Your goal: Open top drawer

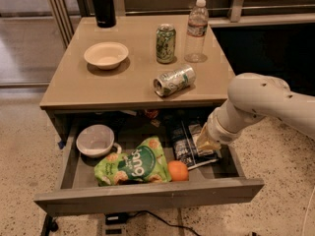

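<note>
The top drawer [147,196] stands far out from under the desk [78,90]. Its grey slab front runs left to right across the lower part of the frame, and its tray is exposed. The tool [208,144] sits at the end of the white arm, low inside the drawer's right half, just above the dark snack packets [186,142]. I cannot tell whether it is spread or pressed together.

The relation that matters is this: the slab front lies below the tool in the frame, with its long axis crosswise, and the drawer slides toward the bottom edge. From here the opening looks essentially done. Any further pull would press toward the lower frame against the inside of that front. Otherwise the tool must lift clear, past the orange [177,171] and the green snack bag [132,165] to its left.
</note>
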`<control>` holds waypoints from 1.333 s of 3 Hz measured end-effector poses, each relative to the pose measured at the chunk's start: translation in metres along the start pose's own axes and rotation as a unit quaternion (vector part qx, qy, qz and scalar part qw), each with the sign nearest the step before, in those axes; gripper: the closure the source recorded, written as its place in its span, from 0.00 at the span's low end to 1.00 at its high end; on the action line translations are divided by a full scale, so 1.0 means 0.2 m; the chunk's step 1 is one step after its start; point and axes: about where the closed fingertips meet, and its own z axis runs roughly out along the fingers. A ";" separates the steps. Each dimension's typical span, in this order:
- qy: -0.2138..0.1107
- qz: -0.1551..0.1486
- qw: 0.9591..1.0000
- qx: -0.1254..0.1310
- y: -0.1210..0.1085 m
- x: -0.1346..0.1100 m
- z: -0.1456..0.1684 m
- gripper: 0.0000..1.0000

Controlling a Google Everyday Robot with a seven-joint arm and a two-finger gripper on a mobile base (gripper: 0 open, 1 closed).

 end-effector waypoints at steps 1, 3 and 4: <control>0.000 0.000 1.000 0.000 0.00 0.00 0.00 0.97; 0.002 0.002 1.000 0.001 0.01 0.02 0.00 1.00; 0.005 0.010 1.000 0.006 0.02 0.06 -0.03 1.00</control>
